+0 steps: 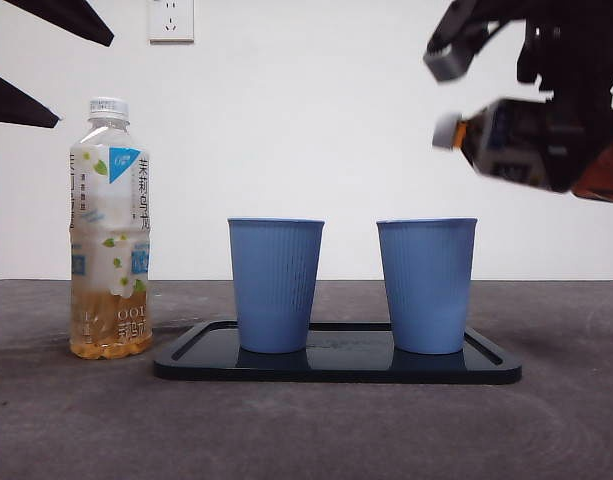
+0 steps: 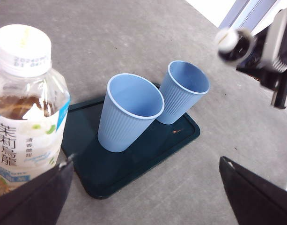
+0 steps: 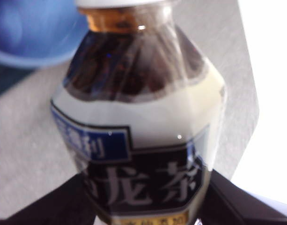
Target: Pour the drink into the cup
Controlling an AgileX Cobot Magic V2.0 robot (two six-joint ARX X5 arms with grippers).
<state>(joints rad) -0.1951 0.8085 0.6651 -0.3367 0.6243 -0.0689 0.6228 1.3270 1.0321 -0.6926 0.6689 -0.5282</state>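
Note:
A dark tea bottle with a white cap on hangs tilted, neck toward the left, above and just right of the right blue cup. My right gripper is shut on its body; in the right wrist view the bottle fills the space between the jaws, with a blue cup rim beyond its neck. The left blue cup stands beside the right one on a black tray. Both cups look empty. My left gripper is open and holds nothing.
A pale tea bottle, capped and partly full, stands upright on the table left of the tray, close to the left gripper's jaw. The left gripper's black tips show at the top left. A wall socket is behind.

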